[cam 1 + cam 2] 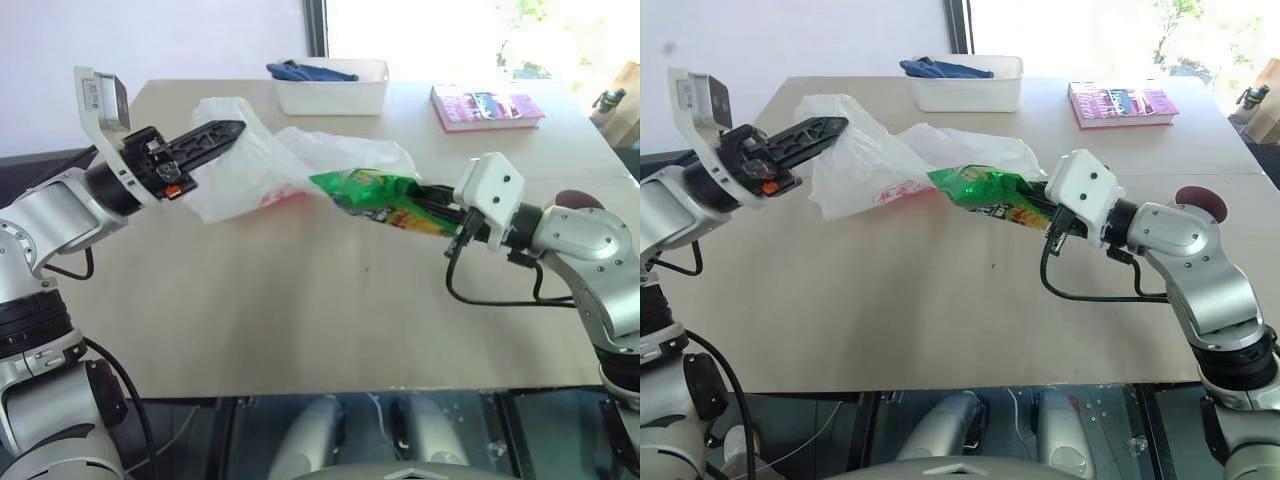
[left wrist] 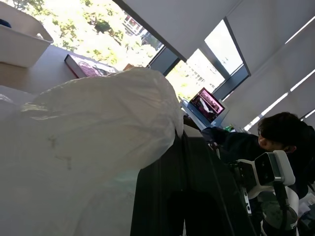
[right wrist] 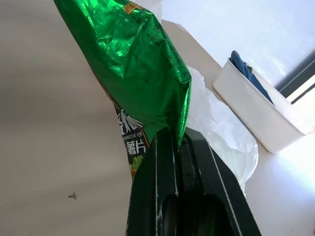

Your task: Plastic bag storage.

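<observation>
The left gripper (image 1: 225, 132) is clamped on one edge of the plastic bag (image 1: 240, 165), holding it up over the table (image 1: 300, 320). The right gripper (image 1: 425, 205) is clamped on a green snack packet (image 1: 375, 195) at the bag's mouth. Packing looks underway; next, push the packet deeper inside.

Arms: silver-grey rounded metal shells with black joint rings. Each wrist carries a white, angular camera housing on a bracket. Left hand (image 1: 228, 131) has two long black ribbed fingers, with an orange part at their base. Right hand (image 3: 178, 147) fingers black, grooved. Black cables loop under both forearms.
</observation>
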{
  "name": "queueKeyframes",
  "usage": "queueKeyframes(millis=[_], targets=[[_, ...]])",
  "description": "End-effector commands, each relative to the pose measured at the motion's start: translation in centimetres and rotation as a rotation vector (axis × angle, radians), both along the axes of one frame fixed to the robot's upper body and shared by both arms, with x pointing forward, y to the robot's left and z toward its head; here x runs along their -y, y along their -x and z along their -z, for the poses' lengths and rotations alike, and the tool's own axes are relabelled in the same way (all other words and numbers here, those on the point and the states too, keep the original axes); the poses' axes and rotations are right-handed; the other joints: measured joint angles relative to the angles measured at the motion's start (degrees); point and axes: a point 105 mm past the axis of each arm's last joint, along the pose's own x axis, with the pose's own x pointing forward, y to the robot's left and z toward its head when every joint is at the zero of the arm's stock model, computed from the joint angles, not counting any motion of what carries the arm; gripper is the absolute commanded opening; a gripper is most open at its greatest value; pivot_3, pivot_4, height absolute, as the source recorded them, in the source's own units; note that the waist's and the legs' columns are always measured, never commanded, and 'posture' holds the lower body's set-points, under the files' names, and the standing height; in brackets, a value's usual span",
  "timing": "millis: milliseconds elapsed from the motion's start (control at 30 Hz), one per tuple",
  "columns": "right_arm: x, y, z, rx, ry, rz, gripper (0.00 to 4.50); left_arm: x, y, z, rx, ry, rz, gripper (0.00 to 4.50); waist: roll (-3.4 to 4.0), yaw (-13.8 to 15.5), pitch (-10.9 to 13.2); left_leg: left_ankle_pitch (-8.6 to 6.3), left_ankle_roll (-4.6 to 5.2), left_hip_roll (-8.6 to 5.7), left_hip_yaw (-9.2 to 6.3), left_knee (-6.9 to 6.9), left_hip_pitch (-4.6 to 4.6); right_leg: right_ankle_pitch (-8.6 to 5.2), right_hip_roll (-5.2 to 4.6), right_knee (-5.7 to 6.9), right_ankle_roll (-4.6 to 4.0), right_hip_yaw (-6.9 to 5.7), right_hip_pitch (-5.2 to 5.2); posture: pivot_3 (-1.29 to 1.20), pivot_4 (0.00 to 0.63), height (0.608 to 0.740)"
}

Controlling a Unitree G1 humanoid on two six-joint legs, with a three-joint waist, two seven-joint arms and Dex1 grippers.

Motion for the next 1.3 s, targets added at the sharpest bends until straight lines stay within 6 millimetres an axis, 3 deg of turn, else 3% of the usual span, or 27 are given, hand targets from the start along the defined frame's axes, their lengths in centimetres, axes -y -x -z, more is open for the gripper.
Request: queueKeyframes(millis=[33, 600, 867, 1067, 1300], targets=[[-0.2, 0.0, -1.2, 0.052, 0.002, -0.016, 0.07, 0.0, 1.2, -1.4, 0.074, -0.006, 0.017, 0.00, 0.00, -0.04, 0.00, 0.00, 0.00, 0.00, 0.00, 0.00, 0.00, 0.00, -0.01, 0.00, 0.00, 0.00, 0.00, 0.00, 0.150, 0.740], [-2.7, -1.4, -0.9, 0.051, 0.011, -0.055, 0.07, 0.9, 2.6, -0.1, 0.060, -0.061, 0.072, 0.00, 0.00, -0.29, 0.00, 0.00, 0.00, 0.00, 0.02, 0.00, 0.00, 0.00, 0.01, 0.02, 0.00, 0.02, -0.02, 0.00, 0.150, 0.740], [-1.7, -0.7, -1.8, 0.046, -0.009, -0.078, 0.07, 0.1, 3.0, 0.1, 0.048, -0.055, 0.044, 0.00, 0.01, -0.21, 0.00, 0.00, 0.00, 0.00, 0.02, 0.00, 0.00, 0.00, 0.00, 0.02, 0.00, 0.01, -0.02, 0.00, 0.150, 0.740], [-1.2, -0.8, -1.8, 0.033, -0.012, -0.061, 0.07, -2.2, 2.9, -0.3, 0.011, 0.046, 0.005, 0.00, 0.01, -0.47, 0.01, 0.00, 0.00, 0.01, 0.05, -0.01, 0.00, 0.00, 0.02, 0.06, -0.01, 0.06, -0.06, 0.00, 0.150, 0.740], [-2.3, -0.8, -1.0, 0.009, -0.004, -0.094, 0.07, -1.9, 3.1, 0.2, 0.002, 0.026, 0.028, 0.00, 0.01, -0.24, 0.00, 0.00, 0.00, 0.00, 0.06, -0.01, 0.00, 0.00, 0.00, 0.05, 0.00, 0.06, -0.06, 0.00, 0.150, 0.740]])
